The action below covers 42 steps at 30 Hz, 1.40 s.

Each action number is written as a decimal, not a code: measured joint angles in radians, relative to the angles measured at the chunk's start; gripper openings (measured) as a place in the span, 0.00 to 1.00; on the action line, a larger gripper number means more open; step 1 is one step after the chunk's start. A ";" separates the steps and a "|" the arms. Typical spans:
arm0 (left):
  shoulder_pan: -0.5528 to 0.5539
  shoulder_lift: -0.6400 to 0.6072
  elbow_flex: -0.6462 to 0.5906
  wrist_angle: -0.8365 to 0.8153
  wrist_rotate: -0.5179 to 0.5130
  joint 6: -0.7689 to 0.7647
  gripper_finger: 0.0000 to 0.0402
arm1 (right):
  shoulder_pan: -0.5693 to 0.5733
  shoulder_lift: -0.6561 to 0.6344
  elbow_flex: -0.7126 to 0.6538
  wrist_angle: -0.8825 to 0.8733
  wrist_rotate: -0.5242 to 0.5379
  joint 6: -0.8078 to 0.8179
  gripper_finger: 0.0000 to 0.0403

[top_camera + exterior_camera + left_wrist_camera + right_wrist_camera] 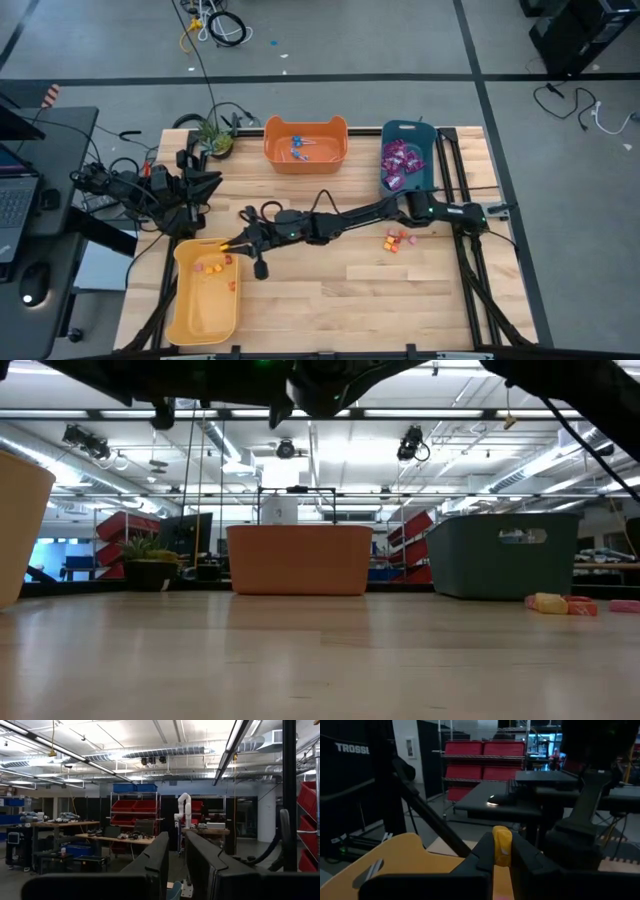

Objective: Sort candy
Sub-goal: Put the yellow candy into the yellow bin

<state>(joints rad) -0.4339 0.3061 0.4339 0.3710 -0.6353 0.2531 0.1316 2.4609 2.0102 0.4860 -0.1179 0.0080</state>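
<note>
My right gripper (228,243) reaches across the table to the far end of the yellow bin (190,310) and is shut on a small yellow candy piece (501,845). A few small orange and pink pieces (212,267) lie in that bin. More of them (398,240) lie on the table near the right side, and they also show in the low view (560,603). Blue-wrapped lollipops (298,148) lie in the orange bin (335,155), purple packets (400,160) in the teal bin (385,130). My left gripper (176,870) waits at the back left, raised, its fingers a narrow gap apart with nothing between them. My right gripper pinches the yellow piece by its two sides (501,856) between its two fingers (482,855). The fingers lie about level and come from the table's right side. The piece is lifted clear, above the yellow bin's far rim (405,851), and its top stands above the fingers.
The orange bin (300,560) and the teal bin (505,555) stand along the far edge. A potted plant (213,135) stands at the back left, by the left arm's base. Bare wood lies in the middle and near part of the table (350,300).
</note>
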 joint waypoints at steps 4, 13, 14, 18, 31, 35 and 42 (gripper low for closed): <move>0.000 0.000 0.000 0.000 0.000 0.000 0.17 | -0.004 0.044 0.051 0.000 -0.011 0.007 0.07; 0.000 0.000 0.000 -0.002 0.000 0.000 0.17 | -0.015 0.076 0.075 0.014 -0.010 0.038 0.08; 0.000 0.000 0.000 -0.004 0.000 0.000 0.17 | -0.015 0.076 0.075 0.009 -0.010 0.037 0.08; 0.000 0.000 0.000 -0.005 0.000 0.000 0.17 | -0.014 0.075 0.075 0.006 -0.010 0.036 0.07; 0.000 0.000 0.000 -0.004 0.000 -0.001 0.17 | 0.004 0.075 0.073 -0.064 0.049 0.068 0.07; 0.000 0.000 0.000 -0.004 0.000 -0.001 0.17 | 0.005 0.075 0.073 -0.080 0.050 0.092 0.07; 0.000 0.000 0.000 -0.003 0.000 -0.001 0.17 | 0.010 0.075 0.073 -0.158 0.077 0.093 0.07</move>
<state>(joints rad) -0.4339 0.3061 0.4339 0.3676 -0.6353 0.2523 0.1413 2.5359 2.0834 0.3277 -0.0411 0.1009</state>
